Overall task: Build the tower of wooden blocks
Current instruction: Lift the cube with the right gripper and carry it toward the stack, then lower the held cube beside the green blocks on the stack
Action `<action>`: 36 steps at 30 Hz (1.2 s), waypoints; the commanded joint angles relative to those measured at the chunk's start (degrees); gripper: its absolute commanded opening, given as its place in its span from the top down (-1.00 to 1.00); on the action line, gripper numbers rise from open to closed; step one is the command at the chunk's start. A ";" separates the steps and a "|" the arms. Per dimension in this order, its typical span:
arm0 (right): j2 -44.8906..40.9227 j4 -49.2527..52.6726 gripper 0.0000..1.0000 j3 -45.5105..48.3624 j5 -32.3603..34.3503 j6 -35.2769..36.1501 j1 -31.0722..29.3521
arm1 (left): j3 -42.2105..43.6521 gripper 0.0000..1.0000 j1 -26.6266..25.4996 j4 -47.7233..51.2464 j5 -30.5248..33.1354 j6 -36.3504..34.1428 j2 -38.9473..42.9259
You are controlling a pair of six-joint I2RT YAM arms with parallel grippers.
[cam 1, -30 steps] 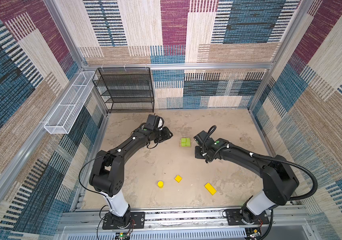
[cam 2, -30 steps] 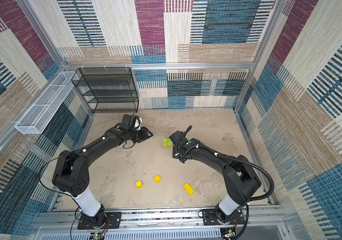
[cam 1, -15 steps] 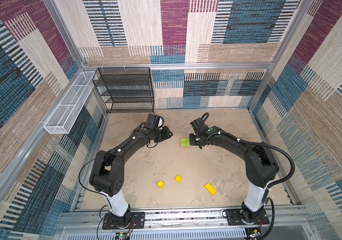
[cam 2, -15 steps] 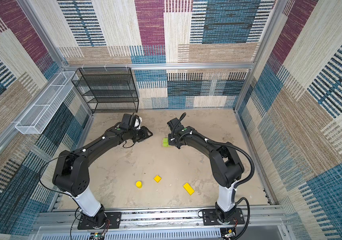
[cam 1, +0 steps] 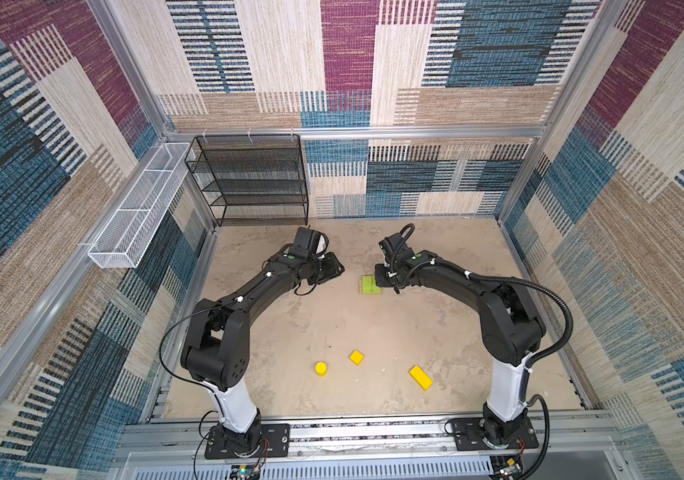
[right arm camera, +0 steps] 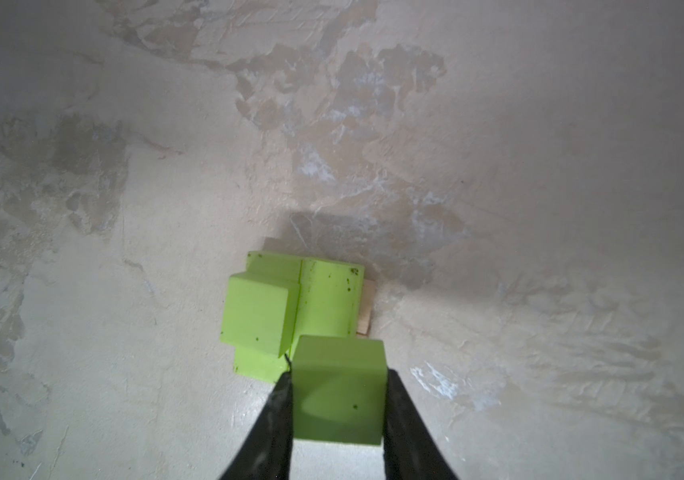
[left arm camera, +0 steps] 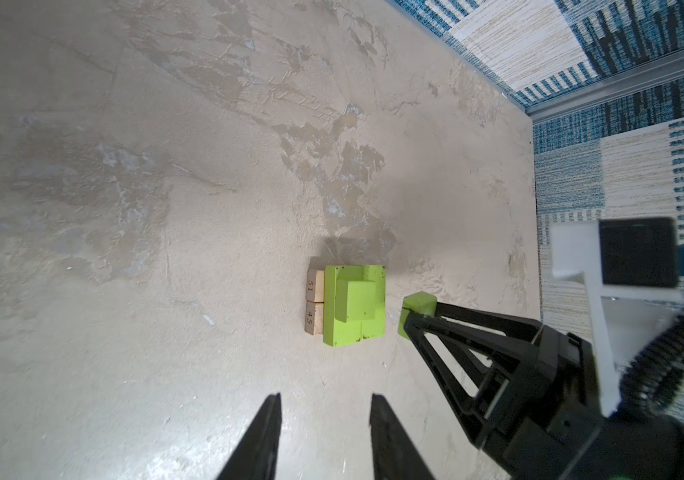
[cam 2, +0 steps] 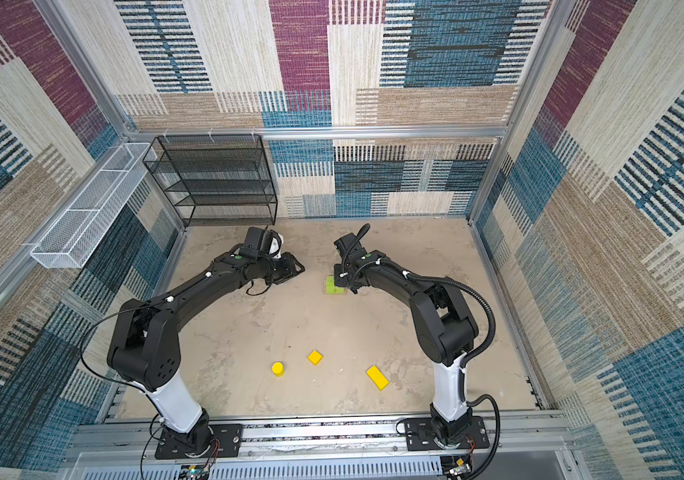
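Clamping lime-green cube (right arm camera: pixel 338 390), right tool (right arm camera: pixel 338 374) just beside tower (right arm camera: pixel 327 299)

In both top views my right arm (cam 1: pixel 423 272) covers the tower (cam 1: pixel 368 286) on its right side, and the lime-green cube (right arm camera: pixel 338 390) between my right fingers (right arm camera: pixel 273 424) is too small and shaded there to tell from the tower. From my right wrist that cube blocks the tower's nearest corner, and the picture's edge cuts my fingers off. The 2 tan planks (left arm camera: pixel 314 300) lie mostly buried under the tower's long green blocks (left arm camera: pixel 334 332); only their ends show. My left fingers (left arm camera: pixel 263 432), left of the tower, are cropped to 2 tips.
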State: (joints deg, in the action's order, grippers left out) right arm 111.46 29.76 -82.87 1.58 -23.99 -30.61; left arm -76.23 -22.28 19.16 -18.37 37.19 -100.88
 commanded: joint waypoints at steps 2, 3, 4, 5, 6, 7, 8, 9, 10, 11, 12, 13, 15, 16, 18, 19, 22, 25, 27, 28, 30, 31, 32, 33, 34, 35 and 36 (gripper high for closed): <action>1.24 -2.18 0.43 -0.71 -1.31 -1.01 0.20 | -0.42 0.20 0.01 0.93 -0.09 -1.16 -0.05; 1.43 -2.32 0.43 -0.80 -1.43 -1.02 0.20 | -0.43 0.20 -0.01 0.93 0.00 -1.21 -0.02; 1.68 -2.34 0.42 -0.95 -1.50 -1.06 0.19 | -0.47 0.20 -0.01 1.01 0.00 -1.20 -0.05; 1.83 -2.41 0.43 -1.11 -1.58 -1.14 0.28 | -0.42 0.20 -0.01 0.97 0.00 -1.23 -0.11; 2.01 -2.43 0.42 -1.19 -1.58 -1.26 0.29 | -0.42 0.20 -0.02 0.95 0.00 -1.16 -0.11; 2.09 -2.42 0.42 -1.24 -1.70 -1.39 0.29 | -0.50 0.20 0.01 0.95 -0.08 -1.13 -0.11; 2.13 -2.51 0.42 -1.22 -1.67 -1.47 0.29 | -0.55 0.20 -0.01 0.97 -0.08 -1.13 -0.03; 2.10 -2.60 0.42 -1.15 -1.85 -1.42 0.29 | -0.48 0.20 0.01 0.96 -0.01 -1.14 -0.02; 2.17 -2.65 0.41 -1.19 -1.68 -1.49 0.29 | -0.44 0.20 -0.04 0.88 0.00 -1.17 -0.02; 2.25 -2.54 0.41 -1.23 -1.59 -1.54 0.29 | -0.47 0.20 0.00 0.94 0.01 -1.14 -0.04; 2.34 -2.51 0.40 -1.23 -1.61 -1.50 0.29 | -0.46 0.20 0.01 0.96 0.00 -1.19 -0.10; 2.44 -2.47 0.39 -1.32 -1.58 -1.50 0.29 | -0.42 0.20 0.05 0.94 0.01 -1.08 -0.08; 2.63 -2.52 0.39 -1.38 -1.58 -1.50 0.38 | -0.43 0.20 0.04 0.96 -0.08 -1.07 -0.10; 2.71 -2.51 0.39 -1.42 -1.56 -1.52 0.38 | -0.46 0.20 0.04 0.97 -0.01 -1.08 -0.05; 2.80 -2.53 0.38 -1.55 -1.55 -1.62 0.46 | -0.42 0.21 0.05 0.97 -0.01 -1.11 -0.02; 2.87 -2.59 0.38 -1.59 -1.58 -1.75 0.46 | -0.44 0.21 0.05 1.00 0.00 -1.10 -0.05; 2.98 -2.59 0.37 -2.09 -1.59 -1.82 0.55 | -0.43 0.21 0.10 1.10 0.00 -1.18 -0.04; 3.23 -2.43 0.36 -2.55 -1.66 -1.77 0.55 | -0.46 0.21 0.05 1.12 0.00 -1.16 -0.02; 3.48 -2.29 0.35 -2.73 -1.69 -1.78 0.60 | -0.42 0.21 0.09 1.15 0.05 -1.20 0.07; 3.51 -2.21 0.34 -2.73 -1.67 -1.79 0.55 | -0.41 0.21 0.05 1.14 0.09 -1.15 0.07; 3.59 -2.14 0.33 -2.69 -1.69 -1.84 0.56 | -0.37 0.21 0.05 1.18 0.18 -1.18 0.15; 3.63 -2.13 0.32 -2.72 -1.77 -1.91 0.61 | -0.42 0.22 0.05 1.23 0.18 -1.16 0.11; 3.61 -2.17 0.32 -2.68 -1.84 -1.88 0.64 | -0.39 0.21 0.05 1.21 0.18 -1.10 0.11; 3.57 -2.09 0.31 -2.71 -1.85 -1.85 0.59 | -0.34 0.21 0.05 1.19 0.18 -1.14 0.13; 3.59 -2.09 0.30 -2.73 -1.93 -1.94 0.64 | -0.34 0.21 0.05 1.10 0.18 -1.14 0.11; 3.59 -2.07 0.29 -2.73 -1.98 -1.98 0.64 | -0.39 0.22 0.05 1.08 0.22 -1.08 0.12; 3.72 -1.99 0.28 -2.73 -1.94 -1.97 0.64 | -0.34 0.22 0.05 1.14 0.18 -1.08 0.12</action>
State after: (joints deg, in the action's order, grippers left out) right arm 115.00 28.27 -85.14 -0.01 -25.47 -30.02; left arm -76.25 -22.26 19.79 -18.35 37.08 -100.90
